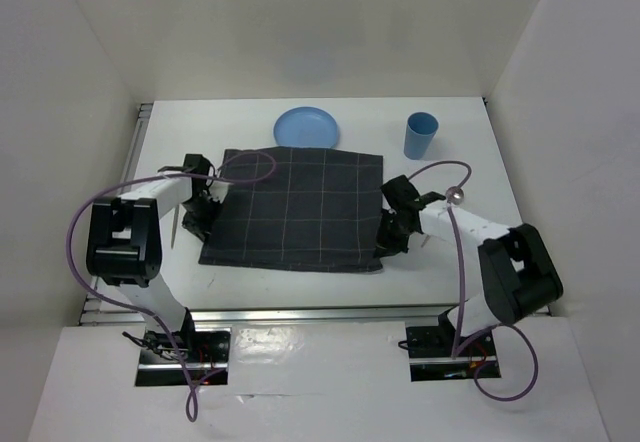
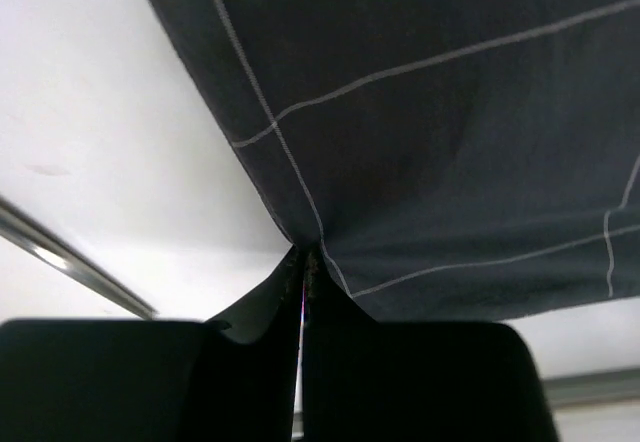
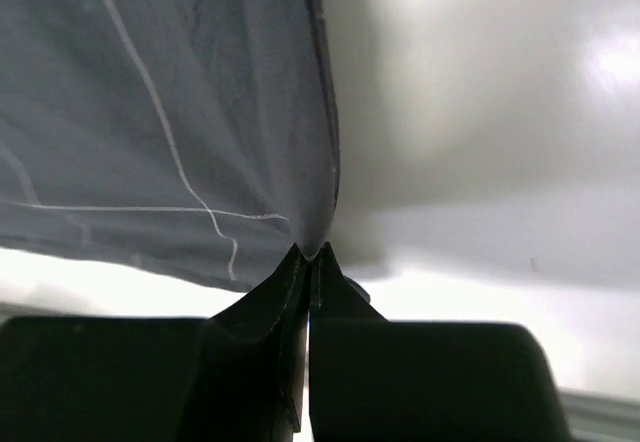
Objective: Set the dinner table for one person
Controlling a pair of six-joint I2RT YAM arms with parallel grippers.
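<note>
Nearest, the left gripper [image 2: 303, 259] pinches the mat [image 2: 450, 112] by its edge, jaws pressed together on cloth; the right gripper [image 3: 310, 254] nips the opposite edge likewise. Under both jaws lies the table [image 1: 170, 142], the mat spread between them; plate [image 1: 307, 127] and cup [image 1: 420, 135] stand beyond.

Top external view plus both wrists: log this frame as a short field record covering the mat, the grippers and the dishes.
surface: dinner table, white
centre: cloth mat, dark grey, checked, spread out
left: left gripper shut on the mat's left edge
right: right gripper shut on the mat's right edge
far centre: blue plate, at the mat's far edge
far right: blue cup, upright, apart from the mat
on the mat: nothing yet
</note>
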